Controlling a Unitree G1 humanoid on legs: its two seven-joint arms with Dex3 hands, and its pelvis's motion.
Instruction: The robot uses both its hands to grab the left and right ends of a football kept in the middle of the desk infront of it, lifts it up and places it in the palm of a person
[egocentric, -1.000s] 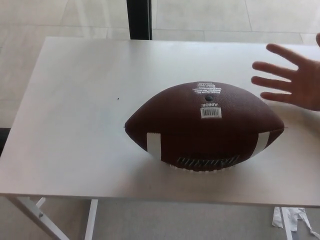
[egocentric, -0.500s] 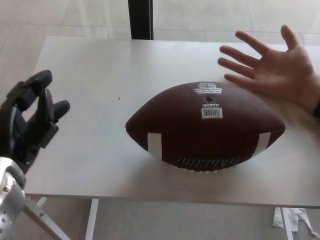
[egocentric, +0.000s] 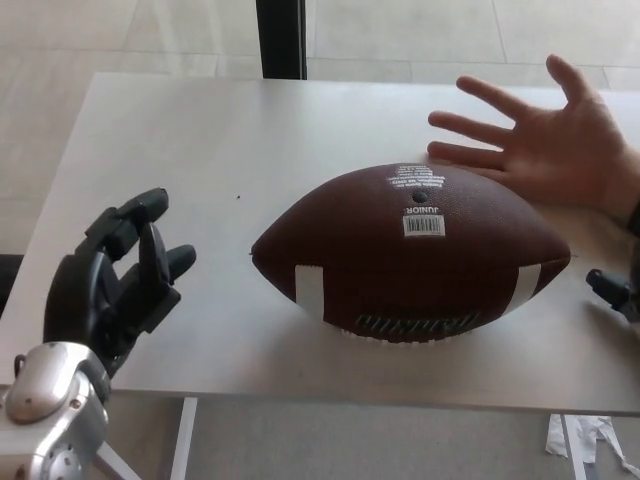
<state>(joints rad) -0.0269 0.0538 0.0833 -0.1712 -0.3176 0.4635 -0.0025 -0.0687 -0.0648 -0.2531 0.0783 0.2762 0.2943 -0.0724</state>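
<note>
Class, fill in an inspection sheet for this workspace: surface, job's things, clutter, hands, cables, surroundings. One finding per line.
Surface: white desk, one small dark speck.
Job's things: brown football lying on the desk; person's hand open, palm up, behind its right end.
Clutter: nothing seen.
Hands: left hand open, apart from the ball; right hand only just showing at the edge.
Cables: nothing seen.
Surroundings: tiled floor, dark post behind the desk.

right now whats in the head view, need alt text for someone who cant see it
A brown football lies on a white desk, with the left robot hand open and apart from its left end. A person's open palm waits at the far right behind the ball; only a sliver of the right robot hand shows at the right edge.
</note>
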